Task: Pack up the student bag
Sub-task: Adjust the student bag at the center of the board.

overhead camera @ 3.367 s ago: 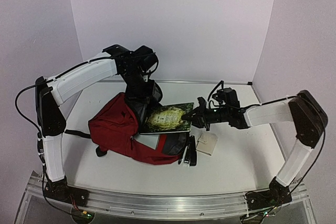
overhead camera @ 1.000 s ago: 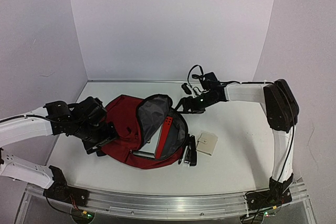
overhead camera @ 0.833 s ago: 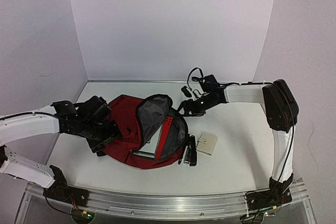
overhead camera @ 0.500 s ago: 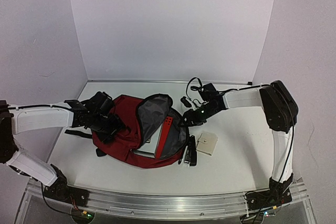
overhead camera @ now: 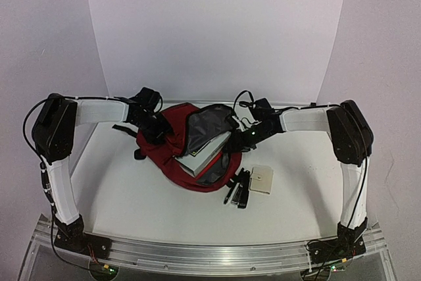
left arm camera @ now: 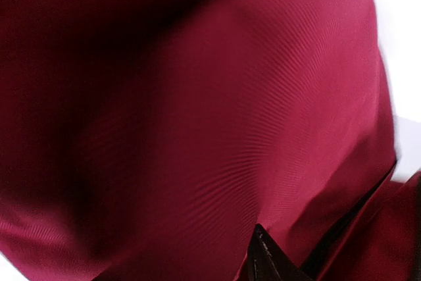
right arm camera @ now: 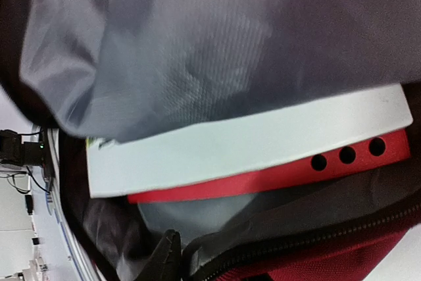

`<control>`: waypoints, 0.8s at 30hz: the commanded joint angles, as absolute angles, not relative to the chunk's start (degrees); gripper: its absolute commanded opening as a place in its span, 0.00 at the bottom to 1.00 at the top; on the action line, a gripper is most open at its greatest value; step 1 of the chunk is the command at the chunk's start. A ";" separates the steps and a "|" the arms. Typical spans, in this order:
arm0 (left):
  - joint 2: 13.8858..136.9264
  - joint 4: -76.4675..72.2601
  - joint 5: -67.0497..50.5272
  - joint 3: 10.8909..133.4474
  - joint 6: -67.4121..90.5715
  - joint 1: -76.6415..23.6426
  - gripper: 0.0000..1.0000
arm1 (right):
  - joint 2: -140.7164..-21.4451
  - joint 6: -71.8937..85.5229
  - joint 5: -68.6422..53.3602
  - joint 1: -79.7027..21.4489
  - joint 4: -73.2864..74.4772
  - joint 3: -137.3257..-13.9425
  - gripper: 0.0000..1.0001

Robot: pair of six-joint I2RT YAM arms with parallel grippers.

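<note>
The bag (overhead camera: 166, 156) lay on the bench (overhead camera: 125, 195) between both arms, its mouth gaping rightward over a white book (right arm camera: 250, 143) and red folder (right arm camera: 263, 172), with the left pincer (overhead camera: 156, 135) pressed into its back and the right pincer (overhead camera: 238, 141) at its rim, though neither's grip could be told.

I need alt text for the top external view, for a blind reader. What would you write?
A dark red student bag lies open on a white table, a white-edged book showing inside against the grey lining. The left gripper is at its left side, the right gripper at its right rim. A small beige square lies nearby.
</note>
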State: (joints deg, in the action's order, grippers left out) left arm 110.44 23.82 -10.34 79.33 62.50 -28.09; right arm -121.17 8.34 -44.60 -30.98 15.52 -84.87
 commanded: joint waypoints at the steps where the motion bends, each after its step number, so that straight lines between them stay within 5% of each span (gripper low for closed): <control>1: 110.16 24.71 -12.42 85.31 53.18 -21.47 0.47 | -122.83 9.66 -50.04 -32.47 15.32 -87.17 0.20; 6: 111.58 36.52 -16.93 98.17 38.48 -20.31 0.65 | -120.96 8.50 -52.81 -34.17 15.48 -86.89 0.23; 14: 117.41 38.46 -32.50 109.49 29.86 -21.87 0.98 | -110.97 8.13 -51.87 -26.76 16.92 -80.99 0.74; 18: 124.90 45.24 -33.83 120.07 26.06 -24.54 0.97 | -108.92 7.74 -50.71 -21.08 18.71 -83.14 0.87; 24: 131.06 53.16 -37.48 126.94 19.48 -29.26 0.70 | -109.95 8.48 -49.08 -14.73 22.57 -92.63 0.91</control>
